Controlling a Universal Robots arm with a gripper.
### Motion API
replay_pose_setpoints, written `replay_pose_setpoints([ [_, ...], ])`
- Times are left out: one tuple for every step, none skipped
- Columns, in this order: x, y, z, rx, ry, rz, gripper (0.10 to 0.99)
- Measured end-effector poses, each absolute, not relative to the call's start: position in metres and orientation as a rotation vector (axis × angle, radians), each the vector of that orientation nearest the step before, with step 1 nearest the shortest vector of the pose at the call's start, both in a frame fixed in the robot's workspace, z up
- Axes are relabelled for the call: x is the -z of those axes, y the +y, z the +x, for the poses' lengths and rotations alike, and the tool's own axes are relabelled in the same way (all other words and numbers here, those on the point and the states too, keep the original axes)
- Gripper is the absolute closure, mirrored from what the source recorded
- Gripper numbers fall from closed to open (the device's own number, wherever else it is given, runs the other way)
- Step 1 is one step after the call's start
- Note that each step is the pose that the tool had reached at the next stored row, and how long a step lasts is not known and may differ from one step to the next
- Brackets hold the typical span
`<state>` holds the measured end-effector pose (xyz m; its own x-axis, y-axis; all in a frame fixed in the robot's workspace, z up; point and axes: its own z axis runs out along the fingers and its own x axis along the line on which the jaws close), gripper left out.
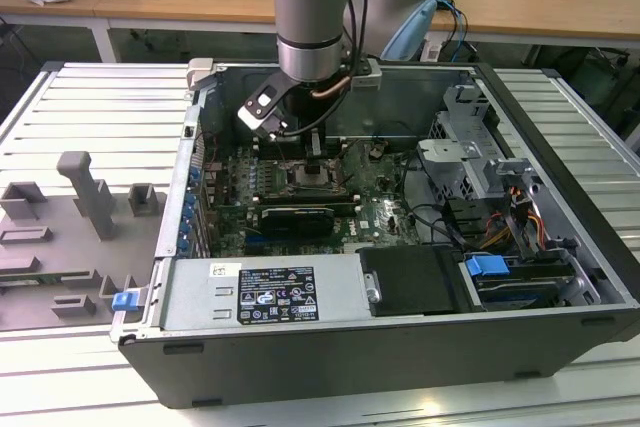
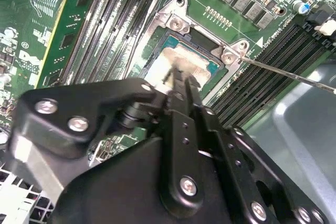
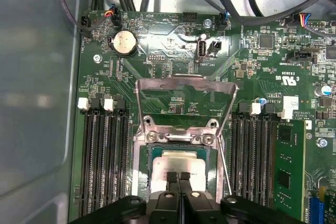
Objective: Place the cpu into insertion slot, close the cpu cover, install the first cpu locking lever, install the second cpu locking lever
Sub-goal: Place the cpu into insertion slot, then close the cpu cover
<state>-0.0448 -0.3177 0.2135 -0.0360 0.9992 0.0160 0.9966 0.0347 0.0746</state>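
**One step done, three left**

Our black gripper (image 3: 177, 176), tips still closing and holding nothing, hovers at the pale silvery square cpu (image 3: 181, 162), seated in the metal-rimmed insertion slot (image 3: 140, 161) beneath. Beyond the gripper the silvery cpu cover frame (image 3: 140, 106) stands open; the thin wire lever (image 2: 294, 75) looks unlatched.

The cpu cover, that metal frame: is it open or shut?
Open: the cpu cover stands raised off the insertion slot, leaving the cpu uncovered.

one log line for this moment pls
gripper: closing, tips at cpu top | cpu: in insertion slot | cpu cover: open, swung up off slot
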Motion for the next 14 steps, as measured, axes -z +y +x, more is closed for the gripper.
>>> replay_pose_setpoints([
  [-0.214, -0.318, -0.045, -0.101, 2.23, 2.153, 0.98],
  [-0.214, -0.318, -0.045, -0.101, 2.23, 2.153, 0.98],
  [-0.215, -0.318, -0.045, -0.1, 2.23, 2.153, 0.98],
  [-0.215, -0.318, -0.045, -0.1, 2.23, 2.153, 0.98],
  [-0.216, -0.318, -0.045, -0.1, 2.23, 2.153, 0.98],
  [-0.217, -0.318, -0.045, -0.1, 2.23, 2.153, 0.98],
  [-0.218, -0.318, -0.045, -0.101, 2.23, 2.153, 0.98],
  [-0.219, -0.318, -0.045, -0.101, 2.23, 2.153, 0.98],
  [-0.219, -0.318, -0.045, -0.101, 2.23, 2.153, 0.98],
  [-0.219, -0.318, -0.045, -0.101, 2.23, 2.153, 0.98],
  [-0.22, -0.318, -0.045, -0.1, 2.23, 2.153, 0.98],
  [-0.221, -0.318, -0.045, -0.101, 2.23, 2.153, 0.98],
  [-0.223, -0.318, -0.045, -0.1, 2.23, 2.153, 0.98],
  [-0.226, -0.318, -0.045, -0.1, 2.23, 2.153, 0.98],
])
